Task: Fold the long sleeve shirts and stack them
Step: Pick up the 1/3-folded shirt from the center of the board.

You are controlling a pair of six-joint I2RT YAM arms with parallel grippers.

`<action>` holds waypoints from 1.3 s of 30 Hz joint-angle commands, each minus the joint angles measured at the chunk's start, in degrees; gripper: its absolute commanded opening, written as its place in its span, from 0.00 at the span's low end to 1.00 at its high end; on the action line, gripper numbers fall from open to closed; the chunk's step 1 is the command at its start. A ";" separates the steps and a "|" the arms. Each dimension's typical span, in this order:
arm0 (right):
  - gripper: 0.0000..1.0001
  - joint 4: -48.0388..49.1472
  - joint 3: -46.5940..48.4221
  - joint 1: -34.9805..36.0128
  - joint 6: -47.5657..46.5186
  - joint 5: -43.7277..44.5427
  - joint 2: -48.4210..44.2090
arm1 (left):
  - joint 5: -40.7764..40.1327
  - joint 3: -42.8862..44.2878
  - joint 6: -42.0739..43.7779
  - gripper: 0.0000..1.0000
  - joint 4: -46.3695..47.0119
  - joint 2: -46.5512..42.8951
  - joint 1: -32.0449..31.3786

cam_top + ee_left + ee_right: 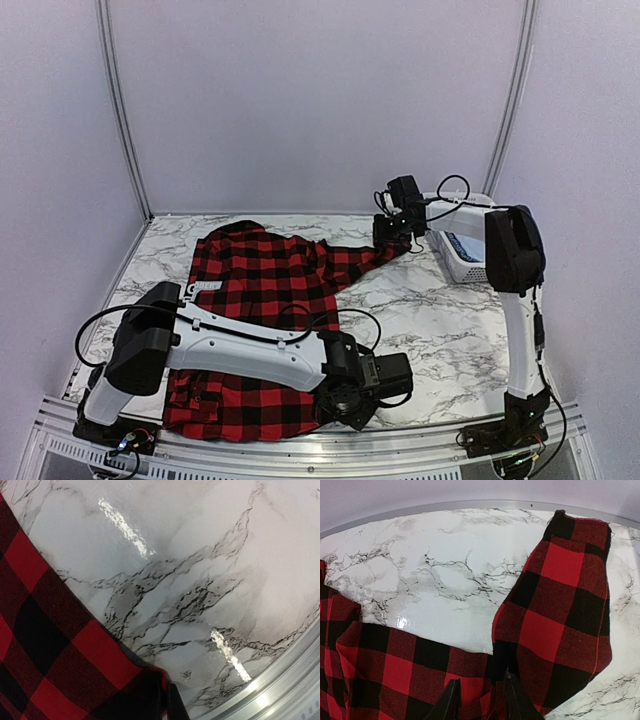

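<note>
— Where are your arms?
— My left arm (230, 345) lies low across the near edge; my right arm (515, 300) stands upright, forearm reaching leftward.
— Grippers?
— Right gripper (480, 700) slightly parted; the left is shut.

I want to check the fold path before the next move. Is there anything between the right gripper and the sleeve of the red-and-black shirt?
Nothing visible stands between them. The right gripper is already at the sleeve of the red-and-black shirt, its fingertips on the cloth. The white basket sits just beside that arm, right of the sleeve, not across it.

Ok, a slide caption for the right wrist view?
Right pincer at the red-and-black check shirt, its sleeve stretched across the marble table.
</note>
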 commanded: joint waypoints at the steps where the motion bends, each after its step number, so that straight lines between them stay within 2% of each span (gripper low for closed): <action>1: 0.26 1.68 0.21 -0.42 -0.47 0.65 -1.57 | -4.72 -2.82 -1.68 0.00 -3.78 -3.89 0.17; 10: 0.27 0.28 5.07 -1.07 -0.51 3.44 2.73 | -7.18 -11.25 -1.98 0.00 -1.28 -18.09 0.77; 16: 0.29 -0.32 6.00 -1.07 0.05 4.95 5.00 | -5.77 -14.42 -0.64 0.00 0.69 -20.66 1.38; 23: 0.37 -2.36 8.80 -0.98 -1.30 7.27 7.75 | -4.02 -18.05 -0.03 0.00 3.48 -22.97 2.52; 27: 0.37 -3.59 11.69 -0.98 -1.21 7.28 10.08 | -3.47 -19.59 0.00 0.00 4.70 -23.68 2.99; 31: 0.32 -3.60 12.59 -0.97 -0.67 6.86 11.10 | -2.69 -21.84 -0.39 0.00 6.18 -25.13 3.57; 39: 0.00 -3.59 14.89 -0.81 0.48 5.64 10.58 | -1.24 -25.80 -1.21 0.00 9.30 -27.88 4.25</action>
